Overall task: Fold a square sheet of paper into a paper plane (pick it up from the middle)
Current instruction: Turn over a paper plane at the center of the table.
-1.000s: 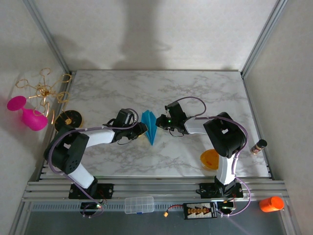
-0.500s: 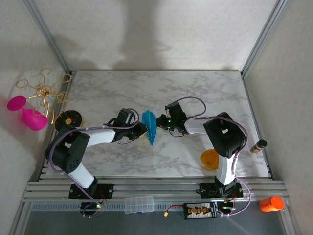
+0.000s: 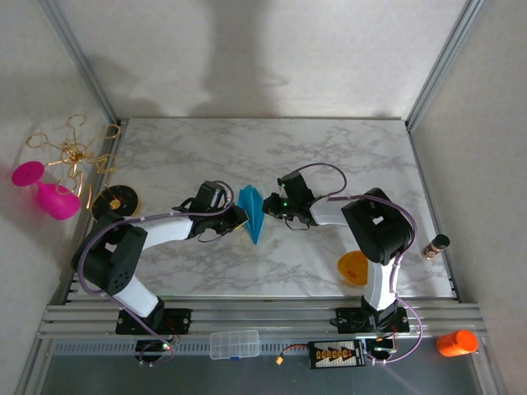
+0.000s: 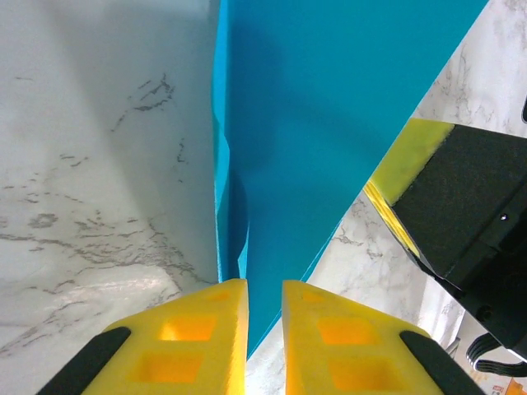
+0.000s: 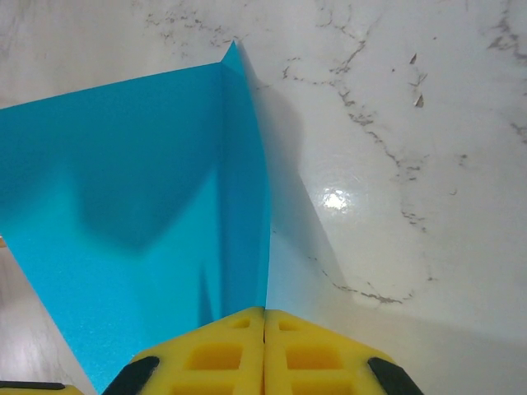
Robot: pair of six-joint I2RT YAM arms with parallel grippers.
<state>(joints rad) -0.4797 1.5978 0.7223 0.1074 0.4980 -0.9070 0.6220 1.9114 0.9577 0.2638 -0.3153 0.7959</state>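
Note:
The teal-blue paper plane (image 3: 252, 211) stands on the marble table (image 3: 329, 156) as a narrow creased dart, point toward the near side. My right gripper (image 3: 271, 206) is at its right side, and in the right wrist view the gripper (image 5: 264, 317) is shut on the upright fold of the plane (image 5: 123, 206). My left gripper (image 3: 240, 219) is at the plane's left side. In the left wrist view the gripper (image 4: 264, 288) is open by a narrow gap, with the edge of the plane (image 4: 329, 123) passing between its yellow fingers (image 4: 206, 329). The right gripper's finger (image 4: 461, 206) shows just beyond the paper.
A small orange bowl (image 3: 352, 267) sits near the right arm's base. At the left edge are a pink goblet (image 3: 49, 196), a gold wire tangle (image 3: 72, 152) and a black disc (image 3: 115, 199). A small bottle (image 3: 435, 245) stands at the right edge.
The left arm has shifted very slightly. The paper plane and the right gripper stay where they were.

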